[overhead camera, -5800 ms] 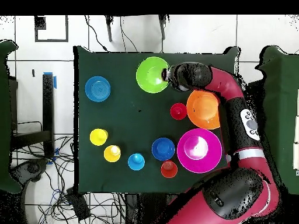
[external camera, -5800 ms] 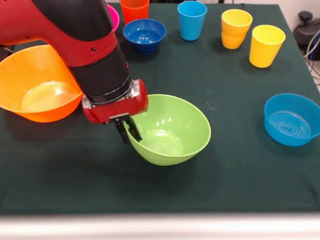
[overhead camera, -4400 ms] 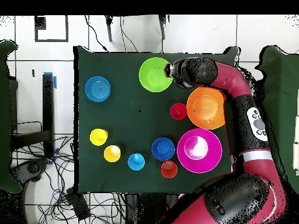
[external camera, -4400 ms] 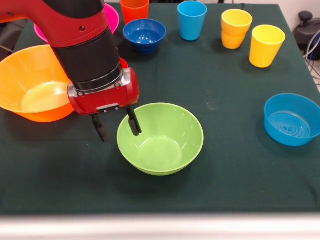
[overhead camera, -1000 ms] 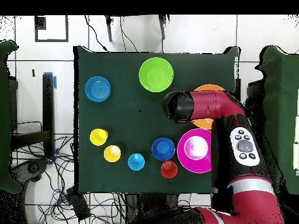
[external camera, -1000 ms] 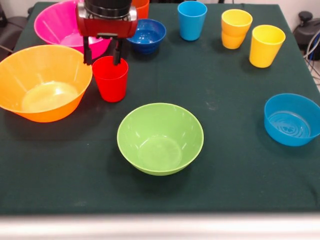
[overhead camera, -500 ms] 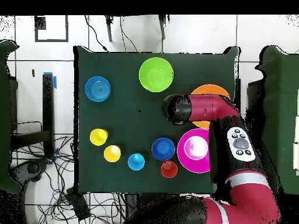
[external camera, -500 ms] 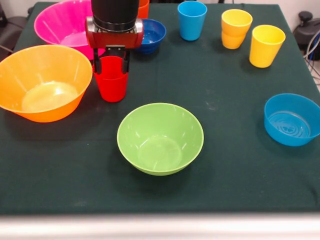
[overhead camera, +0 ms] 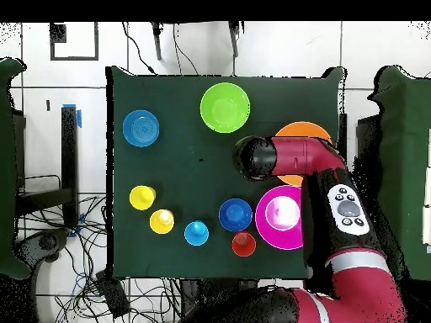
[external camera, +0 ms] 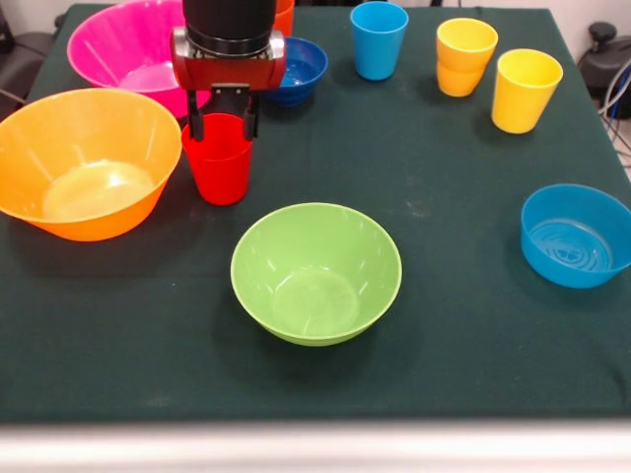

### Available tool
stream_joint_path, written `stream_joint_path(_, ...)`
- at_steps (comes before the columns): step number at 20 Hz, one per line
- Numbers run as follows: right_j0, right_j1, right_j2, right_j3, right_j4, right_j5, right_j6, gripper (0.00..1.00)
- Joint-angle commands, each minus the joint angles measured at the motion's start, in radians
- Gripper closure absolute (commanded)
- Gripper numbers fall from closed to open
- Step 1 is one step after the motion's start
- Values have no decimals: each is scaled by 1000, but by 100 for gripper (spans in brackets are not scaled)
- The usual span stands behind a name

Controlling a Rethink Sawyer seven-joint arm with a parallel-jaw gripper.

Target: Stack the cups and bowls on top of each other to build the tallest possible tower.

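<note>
My gripper (external camera: 224,123) is open, with its fingers down at either side of the red cup's (external camera: 219,163) rim. The cup stands upright on the cloth between the yellow-orange bowl (external camera: 84,163) and the green bowl (external camera: 315,273). In the overhead view the arm's end (overhead camera: 257,158) hides the red cup. The pink bowl (external camera: 113,44), dark blue bowl (external camera: 296,64) and orange cup (external camera: 281,15) stand behind the gripper. The light blue cup (external camera: 379,39), two yellow cups (external camera: 465,56) (external camera: 525,91) and light blue bowl (external camera: 577,236) are to the right. No tower shows; all pieces stand apart.
The table has a dark green cloth (external camera: 444,325); its pale front edge (external camera: 315,443) runs along the bottom. In the overhead view the green bowl (overhead camera: 225,107) is just beyond the arm's end, and cables lie on the floor (overhead camera: 93,277) beside the table.
The gripper has moved right, from partly beside the red cup to centred over it, with a finger on each side of the rim. The cup has barely shifted.
</note>
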Motion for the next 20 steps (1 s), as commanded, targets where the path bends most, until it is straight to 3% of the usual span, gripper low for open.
stream_joint_path(1, -4, 22, 27, 45, 7, 28, 20, 0)
stream_joint_path(20, -39, -30, 41, 106, 31, 50, -14, 0)
